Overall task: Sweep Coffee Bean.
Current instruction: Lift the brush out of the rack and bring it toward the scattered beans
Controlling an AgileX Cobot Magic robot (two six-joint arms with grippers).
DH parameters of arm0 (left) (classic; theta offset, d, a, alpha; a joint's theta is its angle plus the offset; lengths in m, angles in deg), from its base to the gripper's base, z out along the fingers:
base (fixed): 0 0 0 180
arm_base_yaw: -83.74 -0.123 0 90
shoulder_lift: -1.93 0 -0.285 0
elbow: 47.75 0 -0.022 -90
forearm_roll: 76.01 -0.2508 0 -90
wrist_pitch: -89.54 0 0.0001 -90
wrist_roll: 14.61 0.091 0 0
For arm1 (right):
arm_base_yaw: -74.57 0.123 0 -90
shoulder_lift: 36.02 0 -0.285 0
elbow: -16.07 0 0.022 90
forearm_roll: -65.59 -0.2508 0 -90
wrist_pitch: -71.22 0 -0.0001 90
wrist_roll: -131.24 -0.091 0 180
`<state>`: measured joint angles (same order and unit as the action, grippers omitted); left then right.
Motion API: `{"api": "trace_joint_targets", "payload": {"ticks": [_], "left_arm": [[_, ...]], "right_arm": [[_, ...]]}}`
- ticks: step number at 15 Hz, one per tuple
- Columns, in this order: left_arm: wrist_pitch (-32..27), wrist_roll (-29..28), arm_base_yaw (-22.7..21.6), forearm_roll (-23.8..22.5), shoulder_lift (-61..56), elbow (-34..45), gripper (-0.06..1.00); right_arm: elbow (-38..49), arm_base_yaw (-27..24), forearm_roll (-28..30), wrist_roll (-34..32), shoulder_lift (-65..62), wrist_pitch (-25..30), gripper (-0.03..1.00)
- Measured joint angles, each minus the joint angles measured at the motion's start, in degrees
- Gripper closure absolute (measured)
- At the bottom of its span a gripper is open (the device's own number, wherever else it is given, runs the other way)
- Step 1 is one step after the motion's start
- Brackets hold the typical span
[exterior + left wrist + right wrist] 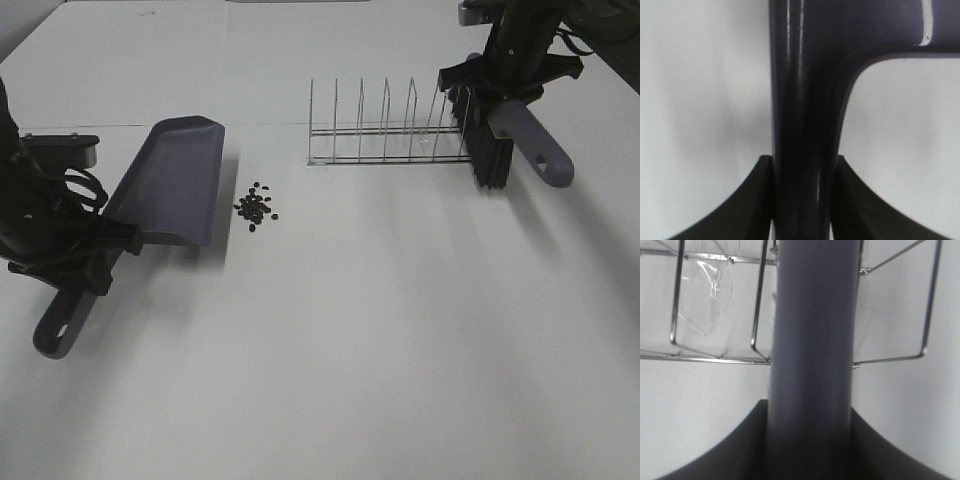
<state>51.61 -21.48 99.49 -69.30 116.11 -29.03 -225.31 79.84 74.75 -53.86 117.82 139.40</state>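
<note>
Grey-purple dustpan and brush handle (black bristles), dark brown-black coffee bean, white table.

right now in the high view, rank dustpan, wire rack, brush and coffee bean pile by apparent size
1. dustpan
2. wire rack
3. brush, partly hidden, so rank unsure
4. coffee bean pile

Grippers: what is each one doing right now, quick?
Left gripper: closed, holding the dustpan by its handle.
Right gripper: closed, holding the brush by its handle.
</note>
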Motion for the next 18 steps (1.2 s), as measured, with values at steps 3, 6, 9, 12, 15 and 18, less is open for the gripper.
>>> {"api": "trace_joint_targets", "payload": {"ticks": [3, 6, 9, 12, 15, 18], "left_arm": [[0.0, 0.0, 0.0, 0.0, 0.0, 0.0, 0.68], [-0.06, 0.0, 0.0, 0.0, 0.0, 0.0, 0.68], [-0.8, 0.0, 0.0, -0.11, 0.0, 0.0, 0.68], [-1.38, -0.11, 0.0, -0.11, 0.0, 0.0, 0.68], [-2.58, -2.46, 0.0, -0.11, 0.0, 0.0, 0.68], [-2.58, -3.04, 0.23, -0.11, 0.74, 0.0, 0.68]], "right_arm": [[-3.72, 0.0, 0.46, -0.34, -0.97, 1.55, 0.7], [-3.9, 0.0, -0.57, -0.4, -5.5, 2.01, 0.7], [-1.49, 0.63, -2.98, -0.4, -13.69, 2.29, 0.7], [11.46, 2.23, -2.75, -0.4, -23.66, 2.29, 0.7], [27.79, 2.23, 0.34, -1.32, -32.31, 2.12, 0.7], [38.85, 2.18, 0.86, -3.15, -36.9, -2.92, 0.7]]}}
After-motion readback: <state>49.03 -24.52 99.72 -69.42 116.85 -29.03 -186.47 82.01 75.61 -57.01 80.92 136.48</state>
